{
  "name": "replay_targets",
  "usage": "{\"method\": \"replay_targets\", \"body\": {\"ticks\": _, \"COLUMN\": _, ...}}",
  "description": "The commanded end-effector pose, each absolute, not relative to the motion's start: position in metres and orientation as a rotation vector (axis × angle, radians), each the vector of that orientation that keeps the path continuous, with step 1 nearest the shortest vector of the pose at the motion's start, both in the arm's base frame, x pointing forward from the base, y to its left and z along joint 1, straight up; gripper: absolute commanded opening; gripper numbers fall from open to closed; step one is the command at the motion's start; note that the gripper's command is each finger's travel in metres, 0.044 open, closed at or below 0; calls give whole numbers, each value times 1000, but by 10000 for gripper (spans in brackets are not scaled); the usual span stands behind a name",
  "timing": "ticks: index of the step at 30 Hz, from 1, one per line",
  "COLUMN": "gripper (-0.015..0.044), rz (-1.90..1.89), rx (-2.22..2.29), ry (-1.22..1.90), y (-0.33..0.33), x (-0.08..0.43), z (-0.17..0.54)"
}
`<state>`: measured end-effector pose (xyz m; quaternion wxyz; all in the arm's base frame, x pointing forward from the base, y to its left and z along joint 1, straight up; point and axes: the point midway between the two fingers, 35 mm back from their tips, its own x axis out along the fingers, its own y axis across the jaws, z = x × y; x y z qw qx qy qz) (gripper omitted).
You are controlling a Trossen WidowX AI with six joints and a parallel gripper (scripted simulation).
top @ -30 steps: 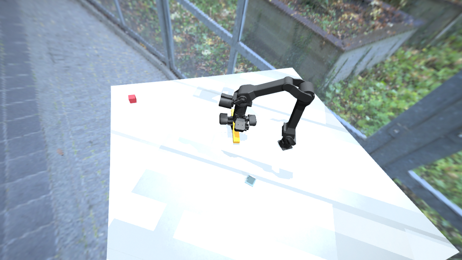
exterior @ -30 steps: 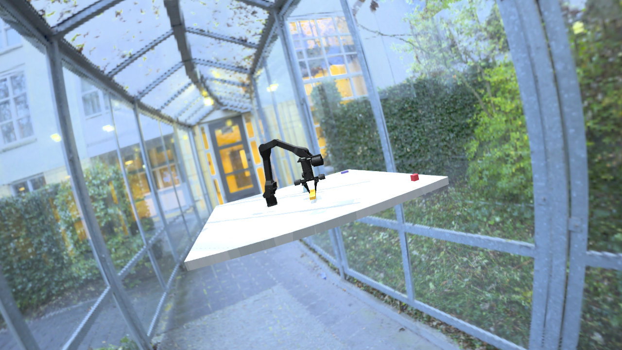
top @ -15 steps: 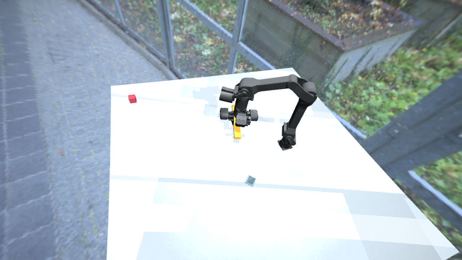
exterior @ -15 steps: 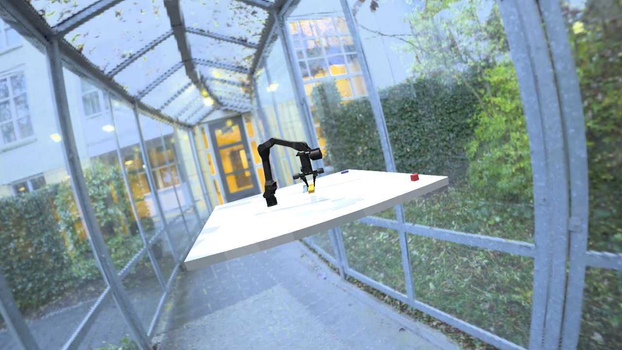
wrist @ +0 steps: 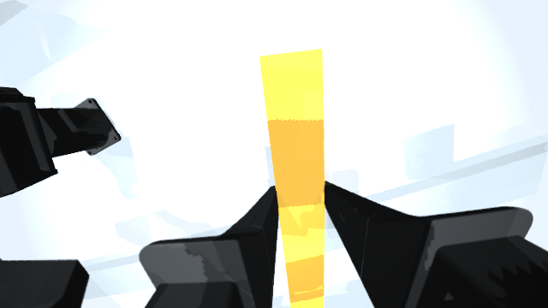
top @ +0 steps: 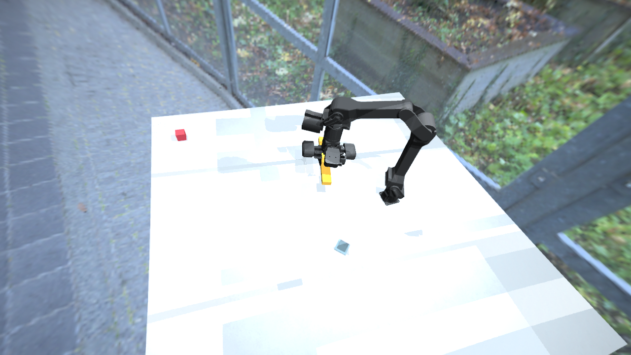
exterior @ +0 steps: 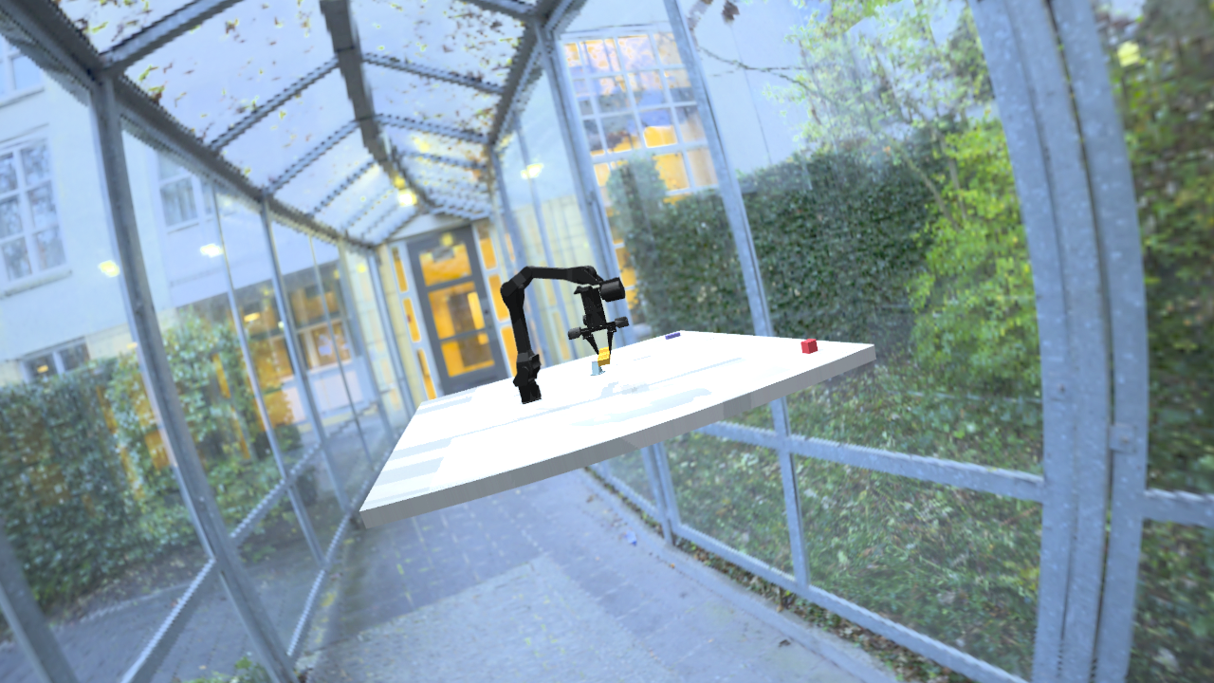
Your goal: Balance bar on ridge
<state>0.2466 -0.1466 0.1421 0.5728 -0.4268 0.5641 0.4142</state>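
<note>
Yellow is noted on the bar (top: pixel 326 172) (exterior: pixel 603 358) (wrist: pixel 297 162), broken across its upper face by orange bands of shade. The ridge (top: pixel 342 247) (exterior: pixel 597 368) is recorded as pale blue, with a greyer face seen from above. The cube (top: pixel 180 135) (exterior: pixel 809 345) is found red, the strip (exterior: pixel 672 335) blue-violet. Black is observed on the arm (top: pixel 374 110) (exterior: pixel 556 273) (wrist: pixel 26 141) and the gripper (top: pixel 325 162) (exterior: pixel 604 352) (wrist: pixel 298 188), with dark grey patches. The table (top: pixel 198 211) (exterior: pixel 594 415) (wrist: pixel 193 85) is white, marked by pale blue, angular shadows; its edge is seen as grey.
</note>
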Motion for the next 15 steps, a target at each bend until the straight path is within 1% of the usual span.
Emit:
{"method": "replay_targets", "body": {"ticks": 1, "gripper": 0, "rz": 958, "rx": -995, "ry": 1329, "y": -141, "x": 251, "z": 146}}
{"method": "replay_targets", "body": {"ticks": 15, "gripper": 0, "rz": 896, "rx": -930, "ry": 1354, "y": -99, "x": 277, "z": 147}}
